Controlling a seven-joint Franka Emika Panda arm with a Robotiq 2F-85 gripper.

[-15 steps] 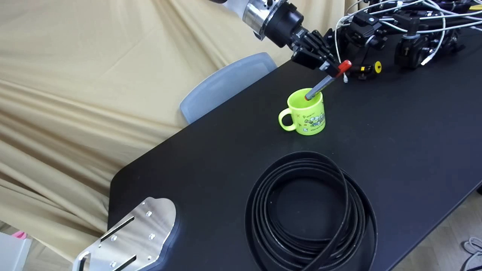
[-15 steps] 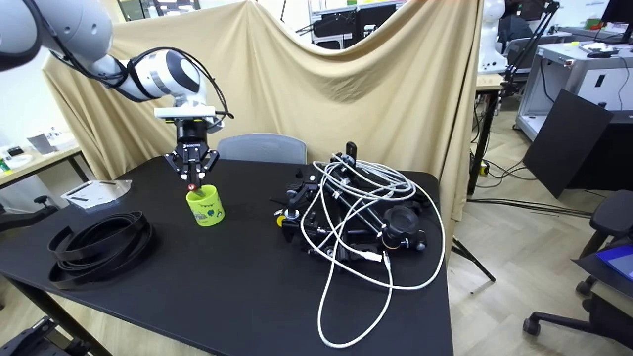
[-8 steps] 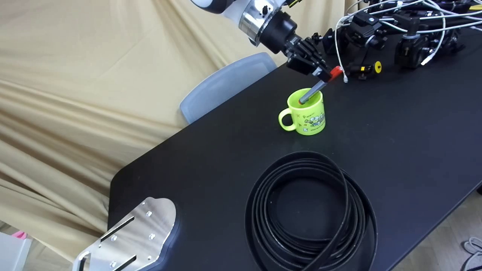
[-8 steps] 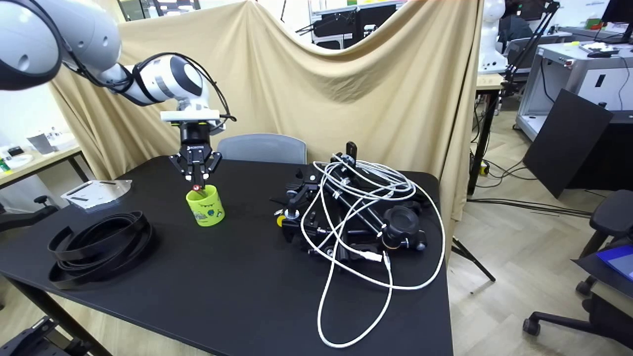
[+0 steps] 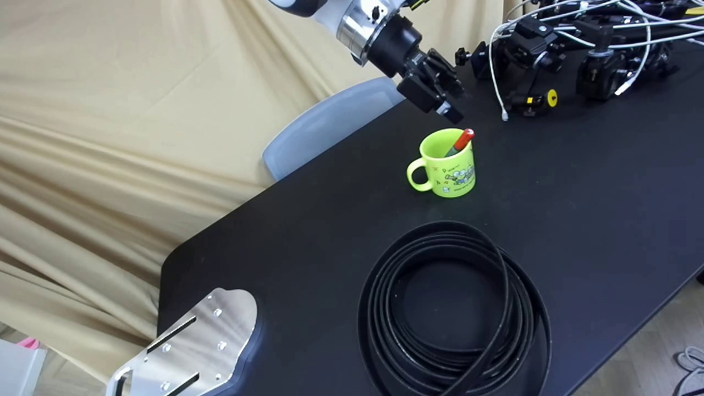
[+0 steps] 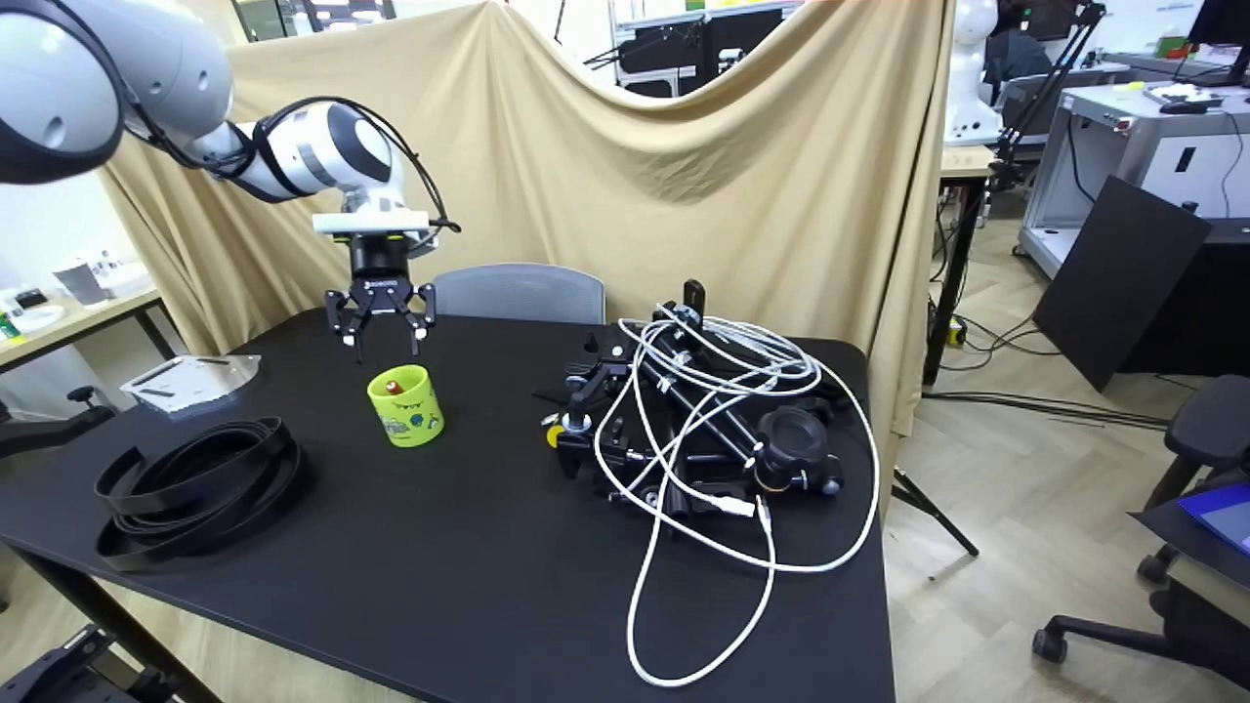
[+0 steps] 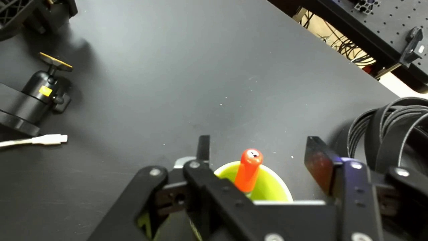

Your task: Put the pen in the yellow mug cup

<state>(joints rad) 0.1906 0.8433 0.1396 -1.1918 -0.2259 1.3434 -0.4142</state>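
Observation:
The yellow mug cup (image 5: pixel 452 177) stands upright on the black table, its loop handle showing in an exterior view. Inside it leans the pen (image 5: pixel 462 141), red-orange end sticking up past the rim; the lower part is hidden by the mug wall. In an exterior view only the red tip of the pen (image 6: pixel 393 388) shows at the rim of the mug (image 6: pixel 410 420). My gripper (image 6: pixel 387 351) is just above the mug, fingers spread. From the wrist view, the pen (image 7: pixel 248 171) stands between the open fingers of the gripper (image 7: pixel 259 143), touching neither.
A black coiled strap (image 5: pixel 379 308) lies on the table near the mug. Tripod parts (image 6: pixel 796 439) with a tangled white cable (image 6: pixel 640 596) take up another part. A metal plate (image 5: pixel 190 338) sits by one end, and a grey chair (image 6: pixel 527 293) stands behind the table.
The pen was gripped and slanting into the mug; the fingers have spread apart, and it has dropped deeper in, resting against the rim. The gripper has shifted slightly away from it.

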